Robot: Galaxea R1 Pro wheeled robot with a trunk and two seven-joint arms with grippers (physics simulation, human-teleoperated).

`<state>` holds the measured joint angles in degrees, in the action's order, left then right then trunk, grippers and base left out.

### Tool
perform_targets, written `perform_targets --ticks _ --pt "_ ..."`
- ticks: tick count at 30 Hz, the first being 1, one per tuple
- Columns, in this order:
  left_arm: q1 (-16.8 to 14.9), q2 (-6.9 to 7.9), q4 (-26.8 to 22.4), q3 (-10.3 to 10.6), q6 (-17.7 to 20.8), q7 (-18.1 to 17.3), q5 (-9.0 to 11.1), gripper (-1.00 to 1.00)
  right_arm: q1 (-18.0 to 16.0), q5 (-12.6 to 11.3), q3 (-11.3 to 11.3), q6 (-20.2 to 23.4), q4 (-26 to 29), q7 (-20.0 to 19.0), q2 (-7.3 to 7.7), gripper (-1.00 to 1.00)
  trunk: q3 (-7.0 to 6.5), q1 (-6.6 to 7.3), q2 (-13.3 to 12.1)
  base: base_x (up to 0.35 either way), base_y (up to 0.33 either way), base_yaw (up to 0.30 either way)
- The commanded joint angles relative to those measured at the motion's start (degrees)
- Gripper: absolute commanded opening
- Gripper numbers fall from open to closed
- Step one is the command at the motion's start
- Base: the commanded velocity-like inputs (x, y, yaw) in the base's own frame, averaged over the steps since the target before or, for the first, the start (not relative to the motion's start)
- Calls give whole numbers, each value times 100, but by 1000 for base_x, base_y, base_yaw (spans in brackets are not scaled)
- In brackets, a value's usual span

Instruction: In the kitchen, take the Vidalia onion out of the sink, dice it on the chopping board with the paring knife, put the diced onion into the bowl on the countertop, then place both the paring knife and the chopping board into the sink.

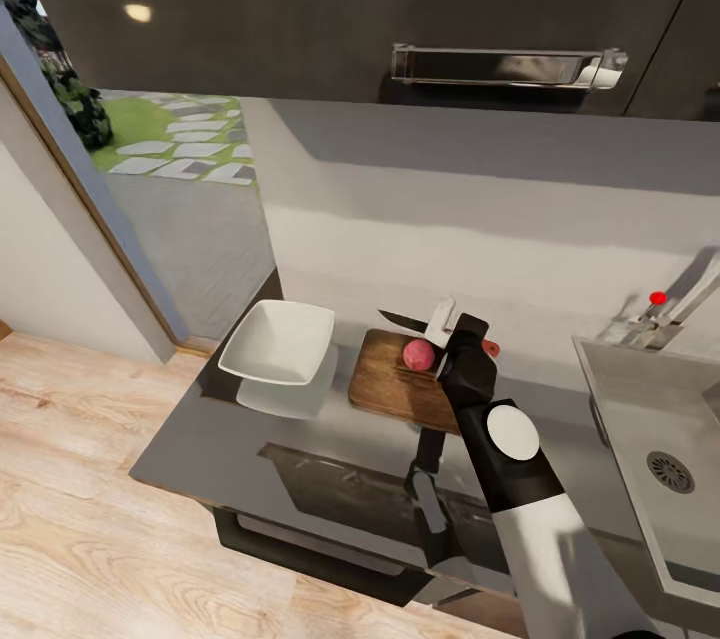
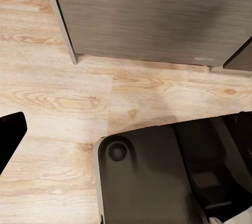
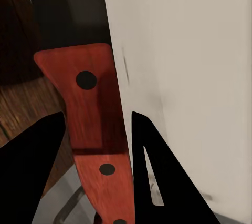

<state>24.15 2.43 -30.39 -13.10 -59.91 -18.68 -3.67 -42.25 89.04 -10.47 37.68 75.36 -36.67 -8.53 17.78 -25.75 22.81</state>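
Observation:
The pinkish-red Vidalia onion (image 1: 418, 354) rests on the far end of the dark brown chopping board (image 1: 392, 385), which lies on the grey countertop (image 1: 215, 444). My right gripper (image 1: 458, 333) hovers just right of the onion, shut on the paring knife (image 1: 404, 322), whose dark blade points left above the onion. Up close, the red-orange riveted handle (image 3: 92, 103) sits between my right gripper's (image 3: 95, 114) dark fingers (image 3: 31, 166). The white squarish bowl (image 1: 280, 341) stands left of the board. The steel sink (image 1: 612, 389) lies at the right. One dark finger (image 2: 10, 134) of my left gripper hangs over the wooden floor.
A chrome tap (image 1: 668, 309) with a red knob stands behind the sink. Dark wall cabinets with a chrome handle (image 1: 500, 67) hang above. The countertop ends left of the bowl, beside a doorway to a garden. Below, the robot's dark base (image 2: 147, 182) stands before a grey cabinet (image 2: 157, 13).

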Motion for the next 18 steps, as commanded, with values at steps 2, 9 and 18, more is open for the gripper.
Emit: perform_targets --ticks 2,9,18 --pt "0 -5 -11 -35 -9 -21 -37 100 -5 64 -8 11 5 -64 0 -100 9 -4 11 2 0 0" --pt "2 -4 -11 -35 -9 -21 -37 100 -3 70 -9 11 -2 -82 3 -100 9 -4 11 0 0 0" --pt "-2 2 -11 -35 -9 -20 -37 100 -3 95 -17 2 -557 -68 79 -100 9 -4 11 0 0 0"
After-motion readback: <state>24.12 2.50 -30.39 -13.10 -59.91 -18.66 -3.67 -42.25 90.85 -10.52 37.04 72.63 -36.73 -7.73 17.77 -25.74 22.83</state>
